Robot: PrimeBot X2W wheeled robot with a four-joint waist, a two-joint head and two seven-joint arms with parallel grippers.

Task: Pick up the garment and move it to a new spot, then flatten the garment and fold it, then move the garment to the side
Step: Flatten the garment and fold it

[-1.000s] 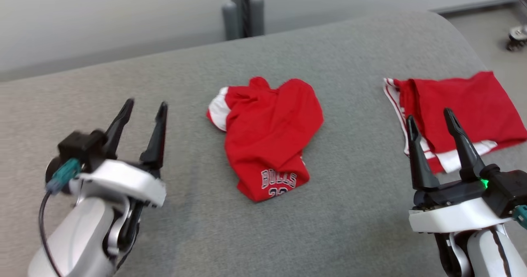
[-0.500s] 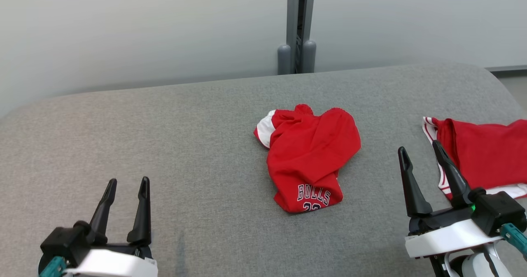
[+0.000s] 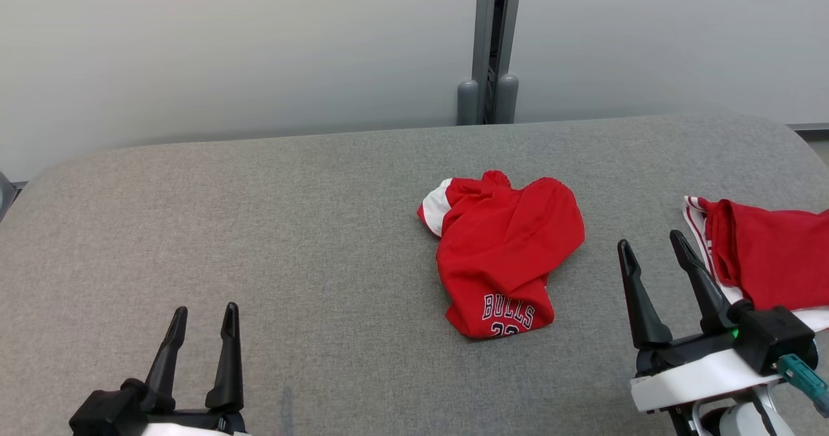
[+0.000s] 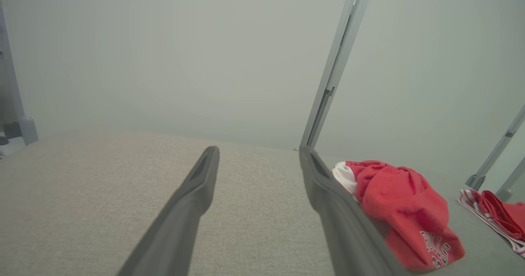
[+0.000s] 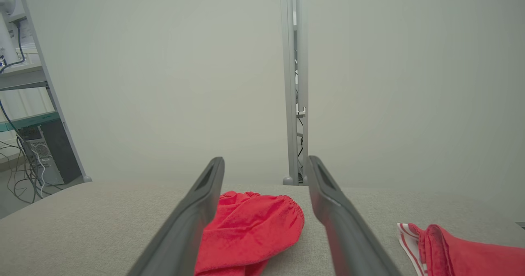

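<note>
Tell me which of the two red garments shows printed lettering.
The crumpled red garment in the middle: white BULLS lettering shows at its near end. The other red garment, at the right edge, shows white striped trim and no lettering.

A grey fabric surface [image 3: 259, 229] meets pale wall panels [image 3: 227, 47] flanking a grey post [image 3: 492, 34].

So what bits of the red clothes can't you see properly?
Head view: the number under BULLS on the crumpled garment curls under the hem, unreadable.
Head view: the second red garment is cut off by the right edge, and the right gripper covers part.
Right wrist view: a finger hides the crumpled garment's left side.
</note>
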